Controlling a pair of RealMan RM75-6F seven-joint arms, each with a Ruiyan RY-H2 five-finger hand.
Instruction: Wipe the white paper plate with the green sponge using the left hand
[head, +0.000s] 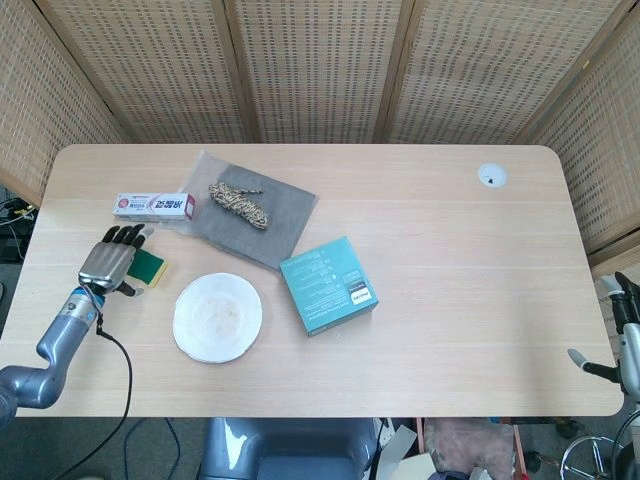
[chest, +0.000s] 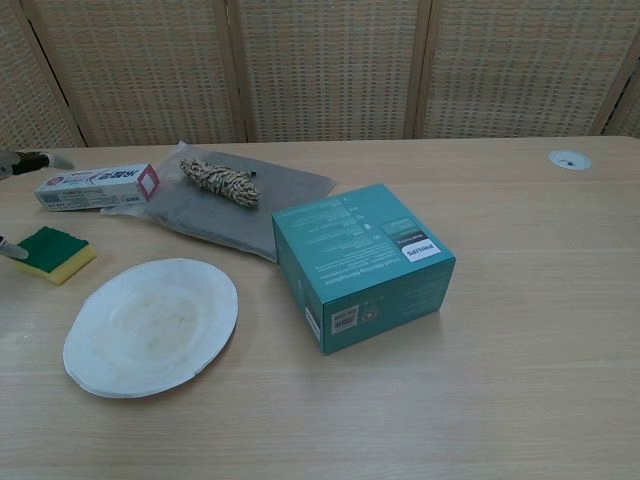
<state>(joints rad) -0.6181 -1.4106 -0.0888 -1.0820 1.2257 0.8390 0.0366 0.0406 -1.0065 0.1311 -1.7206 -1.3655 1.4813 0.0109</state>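
Observation:
The green sponge (head: 152, 267) (chest: 48, 252), green on top and yellow below, lies flat on the table left of the white paper plate (head: 218, 317) (chest: 152, 326). My left hand (head: 110, 260) lies just left of the sponge with its fingers spread and holds nothing. In the chest view a fingertip (chest: 8, 249) shows at the left edge, by the sponge's corner, and more of the hand by the toothpaste box. My right hand (head: 622, 335) shows partly at the right edge of the head view, off the table, with thumb and fingers apart and nothing in it.
A toothpaste box (head: 153, 206) (chest: 96, 186) lies behind the sponge. A grey cloth (head: 268, 222) (chest: 272, 195) carries a coil of rope (head: 238, 203) (chest: 220, 181). A teal box (head: 328, 285) (chest: 362, 262) stands right of the plate. A round grommet (head: 491, 176) sits at the far right.

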